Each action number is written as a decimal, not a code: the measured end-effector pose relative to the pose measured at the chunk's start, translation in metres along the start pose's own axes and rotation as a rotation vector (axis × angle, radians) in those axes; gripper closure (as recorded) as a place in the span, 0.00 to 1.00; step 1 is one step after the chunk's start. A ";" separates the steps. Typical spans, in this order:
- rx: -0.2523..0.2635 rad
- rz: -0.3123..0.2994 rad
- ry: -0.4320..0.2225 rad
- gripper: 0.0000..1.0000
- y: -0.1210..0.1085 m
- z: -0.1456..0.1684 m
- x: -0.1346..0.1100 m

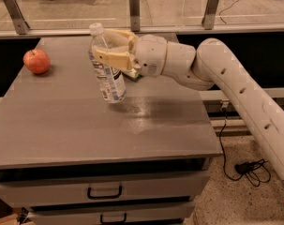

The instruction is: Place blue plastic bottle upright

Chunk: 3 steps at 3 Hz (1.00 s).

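Observation:
The blue plastic bottle (106, 64) is clear with a white cap and a white and pale blue label. It stands nearly upright, leaning slightly, cap up, over the middle back of the grey table (62, 125). Whether its base touches the tabletop I cannot tell. My gripper (109, 45) comes in from the right on a white arm and is shut on the bottle's upper body, one tan finger in front and one behind.
A red apple (36, 61) lies at the table's back left. A small green packet (132, 75) lies behind the bottle, partly hidden by the gripper. Drawers with handles (104, 192) are under the tabletop. A cable (247, 165) lies on the floor at right.

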<state>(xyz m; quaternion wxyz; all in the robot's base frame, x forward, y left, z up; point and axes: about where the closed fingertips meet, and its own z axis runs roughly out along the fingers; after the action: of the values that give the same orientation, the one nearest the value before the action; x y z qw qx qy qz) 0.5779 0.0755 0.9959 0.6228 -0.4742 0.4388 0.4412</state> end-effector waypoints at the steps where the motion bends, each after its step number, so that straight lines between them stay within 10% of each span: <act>1: -0.040 -0.022 0.006 1.00 0.005 -0.007 0.008; 3: -0.043 -0.038 -0.124 1.00 0.003 -0.027 0.011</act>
<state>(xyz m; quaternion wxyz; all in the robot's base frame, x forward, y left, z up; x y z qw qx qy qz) 0.5740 0.0510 0.9798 0.6469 -0.4672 0.3807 0.4672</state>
